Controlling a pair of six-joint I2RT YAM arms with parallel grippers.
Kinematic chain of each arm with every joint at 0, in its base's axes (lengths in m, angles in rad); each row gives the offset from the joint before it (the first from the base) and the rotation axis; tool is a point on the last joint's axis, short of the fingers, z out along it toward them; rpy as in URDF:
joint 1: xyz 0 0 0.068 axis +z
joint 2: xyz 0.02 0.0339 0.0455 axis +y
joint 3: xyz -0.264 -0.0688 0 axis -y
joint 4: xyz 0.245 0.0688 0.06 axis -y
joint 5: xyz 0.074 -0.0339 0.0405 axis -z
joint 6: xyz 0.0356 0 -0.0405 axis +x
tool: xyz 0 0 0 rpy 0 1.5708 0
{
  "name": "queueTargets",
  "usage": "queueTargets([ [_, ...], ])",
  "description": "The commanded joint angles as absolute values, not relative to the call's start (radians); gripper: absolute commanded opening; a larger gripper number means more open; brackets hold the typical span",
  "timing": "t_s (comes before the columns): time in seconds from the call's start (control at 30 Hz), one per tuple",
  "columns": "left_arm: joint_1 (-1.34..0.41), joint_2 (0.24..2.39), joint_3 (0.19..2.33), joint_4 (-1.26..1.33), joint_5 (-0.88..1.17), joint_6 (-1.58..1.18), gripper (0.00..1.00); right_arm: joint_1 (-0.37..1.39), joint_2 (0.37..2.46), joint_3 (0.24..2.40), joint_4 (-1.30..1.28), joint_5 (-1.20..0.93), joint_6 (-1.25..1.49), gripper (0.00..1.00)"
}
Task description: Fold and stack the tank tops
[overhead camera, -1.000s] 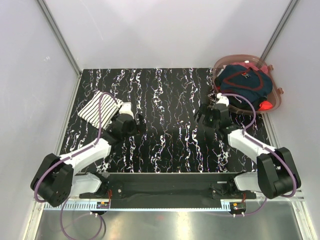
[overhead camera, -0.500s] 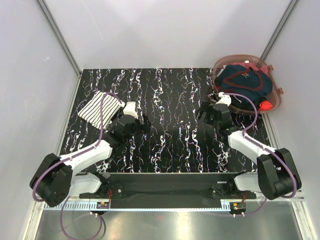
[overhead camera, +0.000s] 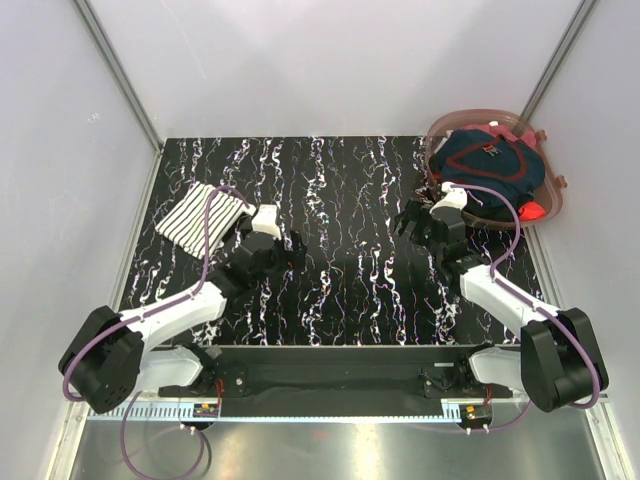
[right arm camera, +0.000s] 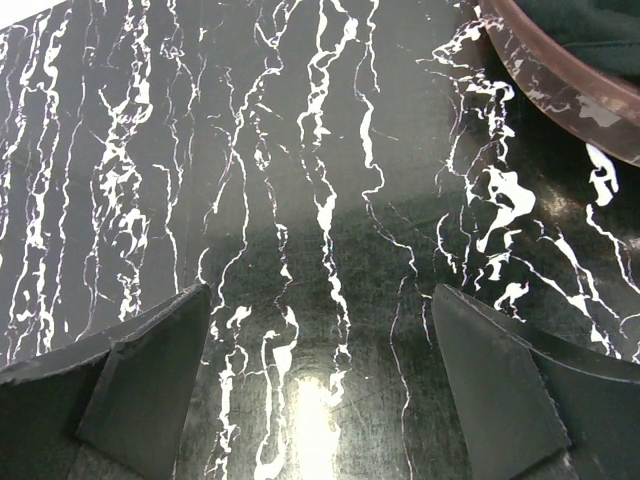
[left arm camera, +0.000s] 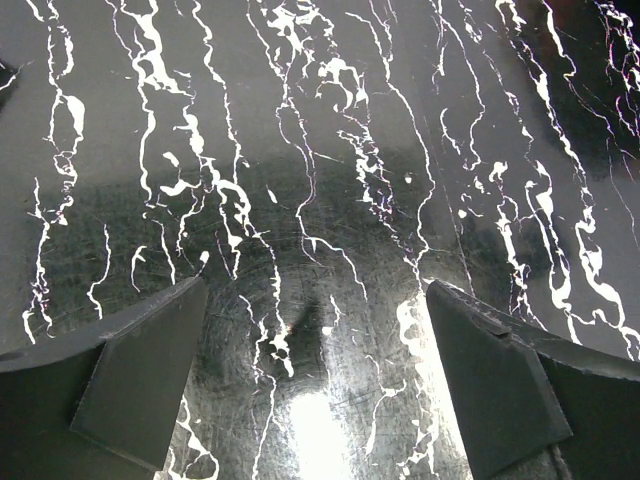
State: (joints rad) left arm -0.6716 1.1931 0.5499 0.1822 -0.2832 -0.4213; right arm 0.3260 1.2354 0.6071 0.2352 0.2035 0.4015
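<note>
Left gripper [overhead camera: 290,248]: jaws wide apart, empty, over the table [overhead camera: 340,190]; folded striped tank top [overhead camera: 195,217] lies near, to its left. Right gripper [overhead camera: 412,222]: jaws wide apart, empty; navy tank top [overhead camera: 487,168] sits in pink basket [overhead camera: 556,196] just beyond

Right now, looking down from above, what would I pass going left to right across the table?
striped tank top → left gripper → right gripper → navy tank top, lying in the pink basket
</note>
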Motion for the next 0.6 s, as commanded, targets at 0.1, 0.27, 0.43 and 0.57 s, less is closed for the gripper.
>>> queueTargets([
  [0.1, -0.689, 1.143, 0.557, 0.259, -0.370, -0.437, 0.99, 0.327, 1.218, 0.637, 0.236, 0.236, 0.380, 1.00],
  [0.27, -0.693, 1.104, 0.531, 0.279, -0.388, -0.437, 0.99, 0.330, 1.235, 0.641, 0.238, 0.249, 0.379, 1.00],
  [0.43, -0.695, 1.109, 0.519, 0.321, -0.357, -0.434, 0.99, 0.345, 1.209, 0.666, 0.177, 0.380, 0.383, 1.00],
  [0.57, -0.695, 1.072, 0.482, 0.388, -0.310, -0.410, 0.99, 0.353, 1.042, 0.641, 0.088, 0.592, 0.410, 1.00],
])
